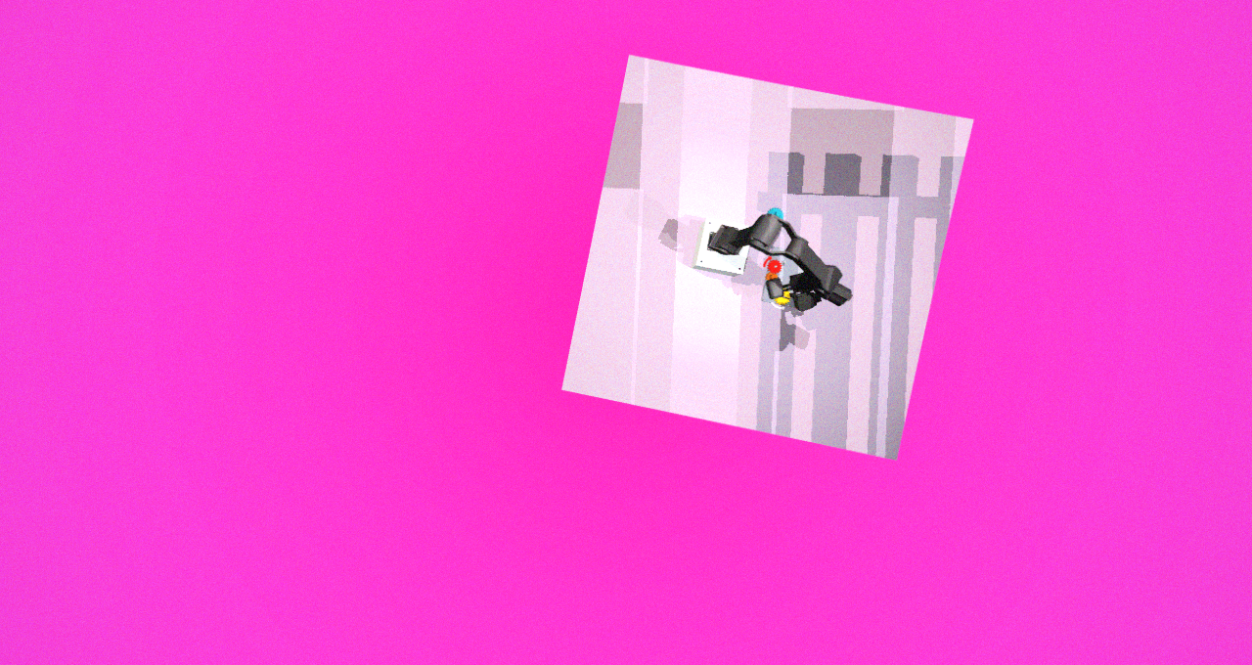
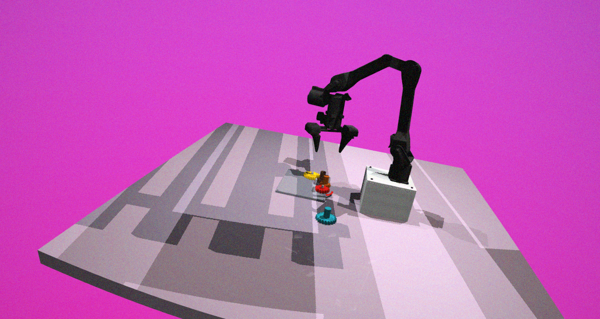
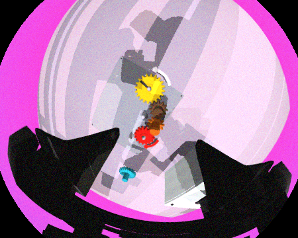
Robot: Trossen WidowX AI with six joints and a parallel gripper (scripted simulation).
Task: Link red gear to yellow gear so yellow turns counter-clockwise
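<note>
1. The gripper (image 1: 789,294) (image 2: 328,151) (image 3: 158,137) is wide apart with nothing between its fingers, pointing down above the gears.
2. Below it on the grey board (image 2: 293,186) (image 3: 106,106) are the brown gear (image 2: 322,174) (image 3: 159,110) and the orange gear (image 1: 772,277) (image 2: 326,180) (image 3: 156,127), between the yellow gear (image 1: 782,299) (image 2: 311,175) (image 3: 151,86) on the far side and the red gear (image 1: 773,266) (image 2: 322,189) (image 3: 143,135) on the near side. I can't tell whether either sits fully flat.
3. The cyan gear (image 1: 776,213) (image 2: 326,218) (image 3: 126,173) stands on the table (image 1: 612,311) (image 2: 209,275) (image 3: 255,99), off the board and nearer than the red one, its post upright.
4. The wrist view shows the yellow gear's black stripe and the white arrow (image 3: 165,77) clearly; from the top, the arm hides much of the board. The exterior view shows the height between fingertips and gears.
5. The pale tabletop is crossed by grey bands and darker blocks of shadow. The arm (image 1: 818,267) (image 2: 407,102) rises from a whitish box (image 1: 719,267) (image 2: 386,203) (image 3: 179,178) on the right. Everything beyond the table is plain magenta.
</note>
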